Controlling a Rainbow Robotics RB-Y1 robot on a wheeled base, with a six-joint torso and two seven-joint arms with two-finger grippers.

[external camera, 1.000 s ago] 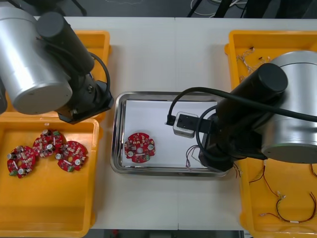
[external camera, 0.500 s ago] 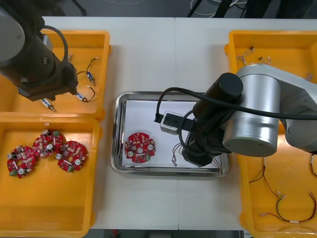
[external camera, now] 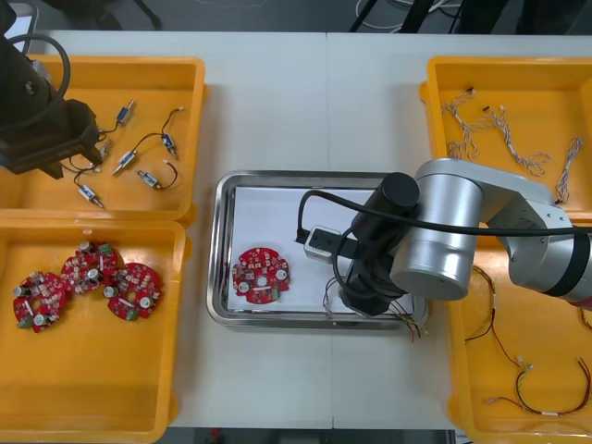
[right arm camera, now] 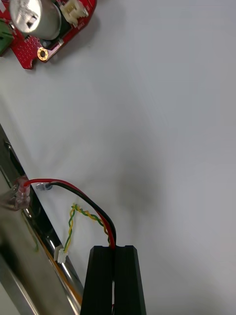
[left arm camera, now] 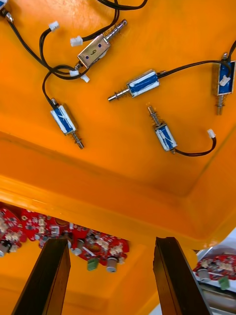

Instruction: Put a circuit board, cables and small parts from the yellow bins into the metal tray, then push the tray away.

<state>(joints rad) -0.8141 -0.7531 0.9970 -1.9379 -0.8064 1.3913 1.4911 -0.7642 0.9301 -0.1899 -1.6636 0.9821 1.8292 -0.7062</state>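
Note:
My right gripper [right arm camera: 114, 251] is shut on a red and black cable [right arm camera: 73, 189], low over the white inside of the metal tray [external camera: 215, 250] near its front right rim [right arm camera: 19, 231]. A thin twisted yellow cable [right arm camera: 78, 216] hangs from the same grip. The cable ends [external camera: 328, 298] trail beside the right arm. One round red circuit board [external camera: 260, 275] lies in the tray, left of the cable. My left gripper [left arm camera: 110, 241] is open, holding nothing, above small metal parts [left arm camera: 142, 83] with black leads in the far left yellow bin [external camera: 166, 74].
The near left bin [external camera: 92, 370] holds three red circuit boards [external camera: 88, 282]. The far right bin [external camera: 518, 83] holds twisted cables [external camera: 504, 129], and the near right bin [external camera: 518, 370] holds red and black cables. The right arm covers the tray's right part.
The left arm has swung away to the left, uncovering the far left bin's metal parts. The right arm has shifted left and lower into the tray with the cable.

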